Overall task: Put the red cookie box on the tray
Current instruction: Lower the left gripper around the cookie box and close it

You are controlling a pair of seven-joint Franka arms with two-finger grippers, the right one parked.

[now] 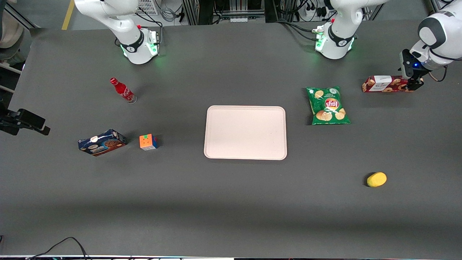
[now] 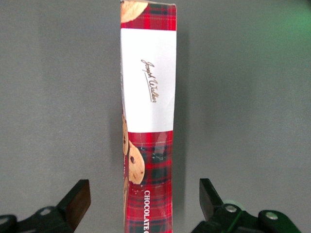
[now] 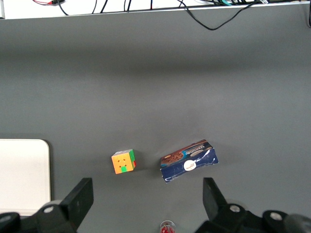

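Note:
The red cookie box (image 1: 384,84), a slim dark-red tartan carton with a white label patch, lies on its narrow side on the table toward the working arm's end. My gripper (image 1: 415,85) is down at the end of the box farthest from the tray. In the left wrist view the red cookie box (image 2: 148,121) runs between the two fingers (image 2: 77,201), and the gripper (image 2: 144,201) is open with a gap on both sides of the carton. The pale cream-pink tray (image 1: 245,132) sits bare at the table's middle, well apart from the box.
A green chip bag (image 1: 327,105) lies between the box and the tray. A yellow round object (image 1: 376,179) sits nearer the front camera. Toward the parked arm's end are a colour cube (image 1: 148,142), a dark-blue cookie box (image 1: 102,142) and a red bottle (image 1: 122,90).

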